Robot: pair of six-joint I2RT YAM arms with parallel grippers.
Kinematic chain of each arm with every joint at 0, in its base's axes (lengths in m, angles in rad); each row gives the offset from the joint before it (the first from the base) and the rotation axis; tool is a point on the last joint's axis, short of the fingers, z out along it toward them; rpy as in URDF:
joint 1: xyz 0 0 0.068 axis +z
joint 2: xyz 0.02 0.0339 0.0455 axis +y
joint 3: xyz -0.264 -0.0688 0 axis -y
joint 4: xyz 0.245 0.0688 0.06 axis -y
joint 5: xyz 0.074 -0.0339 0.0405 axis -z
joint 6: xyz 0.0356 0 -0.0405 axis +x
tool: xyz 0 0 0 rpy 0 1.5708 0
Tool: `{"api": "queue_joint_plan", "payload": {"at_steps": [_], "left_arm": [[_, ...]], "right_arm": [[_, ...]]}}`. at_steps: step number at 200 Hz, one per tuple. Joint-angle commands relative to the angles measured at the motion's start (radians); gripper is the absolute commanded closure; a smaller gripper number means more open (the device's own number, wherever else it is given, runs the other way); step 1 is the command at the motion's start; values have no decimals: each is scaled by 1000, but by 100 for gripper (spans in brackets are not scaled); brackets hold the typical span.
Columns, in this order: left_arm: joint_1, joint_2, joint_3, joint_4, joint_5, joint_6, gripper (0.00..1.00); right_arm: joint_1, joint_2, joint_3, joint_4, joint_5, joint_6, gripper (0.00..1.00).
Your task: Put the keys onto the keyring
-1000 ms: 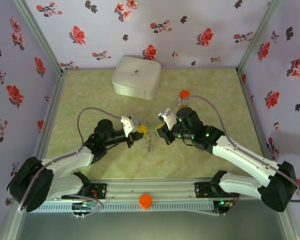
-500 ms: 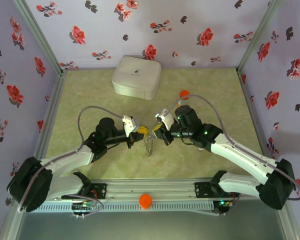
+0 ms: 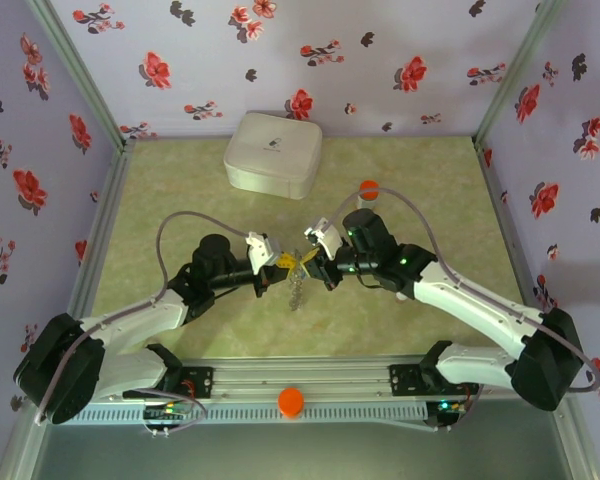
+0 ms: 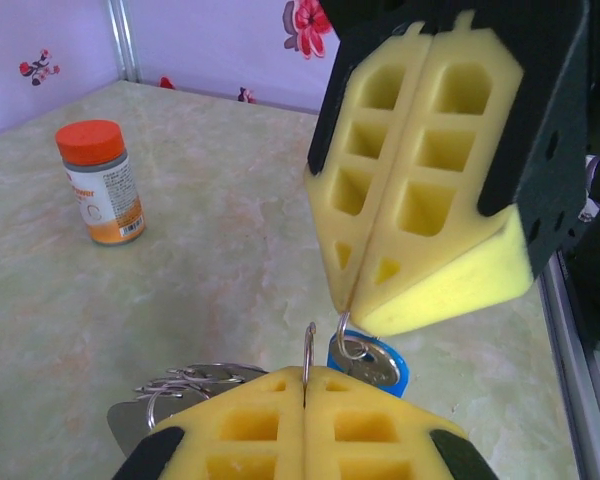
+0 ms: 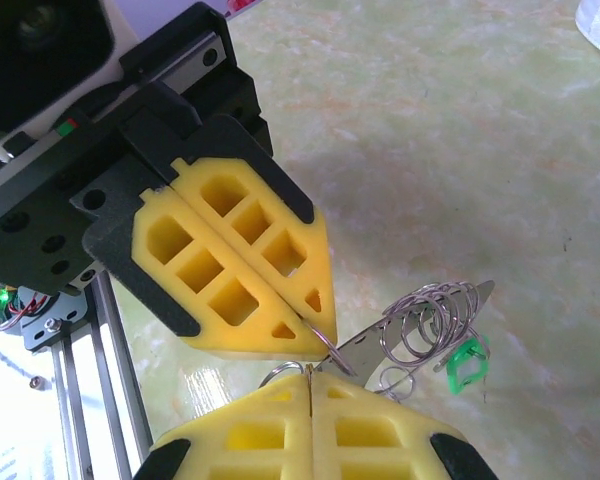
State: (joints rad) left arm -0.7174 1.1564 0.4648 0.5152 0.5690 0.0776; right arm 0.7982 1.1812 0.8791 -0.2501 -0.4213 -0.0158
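Above surface [image 3: 180, 190] centre, tip to tip | left hand [image 4: 305, 385] fully closed, pinching upright loop of keyring [image 3: 298, 290] | right hand [image 4: 352, 308] fully closed, pinching small ring [image 4: 342, 338] carrying blue key [image 4: 375, 368] | keyring coils hanging under both hands, green key [image 5: 465, 362] beside coils

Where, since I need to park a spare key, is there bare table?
Bare: the table left of the white box toward the left wall, and the right side past the orange-capped bottle. Crowded: centre, where left end effector and right end effector meet at the keyring.
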Motion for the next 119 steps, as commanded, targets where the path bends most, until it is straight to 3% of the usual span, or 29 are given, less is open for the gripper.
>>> {"api": "queue_joint_plan", "payload": {"at_steps": [1, 64, 119], "left_arm": [[-12, -17, 32, -14, 20, 56, 100], [-39, -60, 22, -114, 9, 239, 100], [-42, -86, -8, -36, -33, 224, 100]], "right_arm": [[-5, 7, 37, 32, -16, 18, 100], [-6, 12, 44, 9, 35, 24, 100], [-5, 19, 46, -21, 51, 14, 100]]}}
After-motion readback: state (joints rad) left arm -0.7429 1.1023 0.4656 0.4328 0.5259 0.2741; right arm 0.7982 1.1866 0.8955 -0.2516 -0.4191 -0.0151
